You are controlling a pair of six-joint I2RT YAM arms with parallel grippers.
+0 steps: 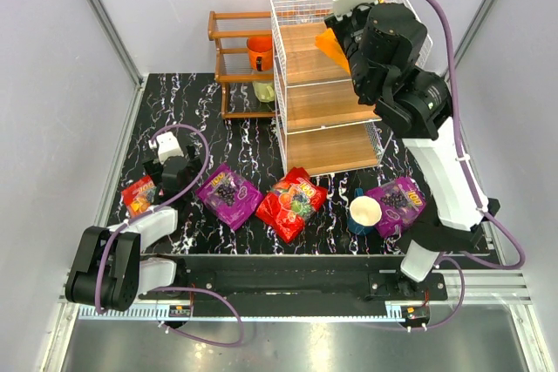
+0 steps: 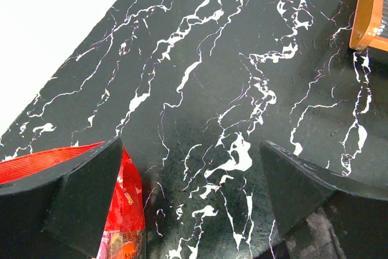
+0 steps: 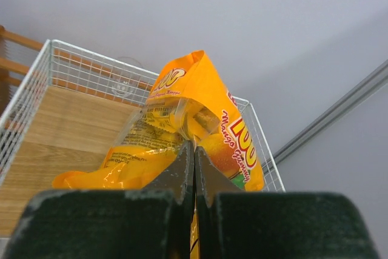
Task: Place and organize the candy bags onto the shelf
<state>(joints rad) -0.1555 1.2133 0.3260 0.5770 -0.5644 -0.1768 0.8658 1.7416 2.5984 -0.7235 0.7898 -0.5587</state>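
My right gripper (image 3: 194, 150) is shut on the lower edge of the orange-yellow candy bag (image 3: 200, 113). It holds the bag (image 1: 330, 47) above the top wooden board of the white wire shelf (image 1: 323, 106). My left gripper (image 2: 191, 147) stands open low over the marble table, with only bare tabletop between its fingers. A small red bag (image 2: 124, 204) lies against the outer side of its left finger, at the table's left (image 1: 139, 193). A purple bag (image 1: 228, 194), a larger red bag (image 1: 292, 202) and a second purple bag (image 1: 398, 200) lie along the front.
A blue mug stands between the red bag and the right purple bag. Behind and left of the shelf is a dark brown wooden rack (image 1: 237, 58) with an orange cup (image 1: 259, 51) and a green item (image 1: 264, 91). Grey walls enclose the table.
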